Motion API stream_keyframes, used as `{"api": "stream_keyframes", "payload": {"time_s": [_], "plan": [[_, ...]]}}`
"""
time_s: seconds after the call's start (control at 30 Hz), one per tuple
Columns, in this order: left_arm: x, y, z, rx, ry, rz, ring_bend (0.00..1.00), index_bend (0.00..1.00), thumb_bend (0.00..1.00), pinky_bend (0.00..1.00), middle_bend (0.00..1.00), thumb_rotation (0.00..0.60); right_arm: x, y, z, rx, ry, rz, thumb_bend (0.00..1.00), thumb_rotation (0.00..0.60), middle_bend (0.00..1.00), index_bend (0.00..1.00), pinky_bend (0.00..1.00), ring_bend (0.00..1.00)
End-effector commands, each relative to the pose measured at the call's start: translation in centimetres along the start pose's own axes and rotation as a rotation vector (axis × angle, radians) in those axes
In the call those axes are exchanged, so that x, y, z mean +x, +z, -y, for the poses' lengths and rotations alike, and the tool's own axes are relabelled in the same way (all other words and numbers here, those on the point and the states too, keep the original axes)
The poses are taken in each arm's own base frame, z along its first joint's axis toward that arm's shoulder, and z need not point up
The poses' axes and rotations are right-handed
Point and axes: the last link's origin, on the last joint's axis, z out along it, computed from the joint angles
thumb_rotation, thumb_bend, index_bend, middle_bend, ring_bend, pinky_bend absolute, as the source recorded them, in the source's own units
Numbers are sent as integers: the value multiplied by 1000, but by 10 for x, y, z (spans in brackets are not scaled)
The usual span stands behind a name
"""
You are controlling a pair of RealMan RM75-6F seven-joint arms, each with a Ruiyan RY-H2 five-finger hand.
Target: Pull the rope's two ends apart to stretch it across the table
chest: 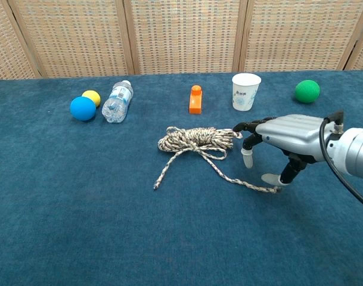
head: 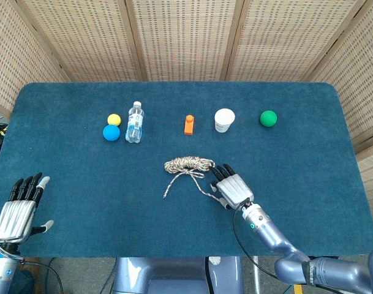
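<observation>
The speckled rope (chest: 196, 138) lies mostly coiled at the table's middle, also seen as the rope (head: 189, 164) in the head view. One loose end (chest: 157, 185) trails to the front left. The other strand runs right to an end (chest: 275, 189) just under my right hand's thumb. My right hand (chest: 285, 134) hovers over that strand with its fingers spread, their tips near the coil's right edge; it shows as the right hand (head: 233, 187) from above. I see no grip on the rope. My left hand (head: 18, 208) rests open at the front left corner, far from the rope.
Along the far side lie a yellow ball (head: 114, 119), a blue ball (head: 111, 133), a clear water bottle (head: 134, 122) on its side, an orange block (head: 188, 124), a white cup (head: 224, 119) and a green ball (head: 268, 118). Blue cloth covers the table (head: 308, 159).
</observation>
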Motion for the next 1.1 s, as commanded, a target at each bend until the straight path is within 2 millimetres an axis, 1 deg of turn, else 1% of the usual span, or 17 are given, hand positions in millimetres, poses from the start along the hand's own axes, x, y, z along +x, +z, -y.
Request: {"api": "stream_keyframes", "payload": {"time_s": [0.03,0.5,0.77,1.1], "plan": [[0,0,0,1,0,1,0,0,0,0,0,600,-6,3,8,-25,53,20,360,600,0,417,0,0],[0,1,0,4,4,2,0,0,0,0,0,600,-17,11,15,-85,70,17,357,600,0,416,0,0],[0,1,1,5,2,6,0,0,0,0,0,600,-27,15,21,-89,76,28,358,600,0,430,0,0],[0,2,1,6,2,9,0,0,0,0,0,600,-33,18,19,-104,53,21,359,600,0,440,0,0]]}}
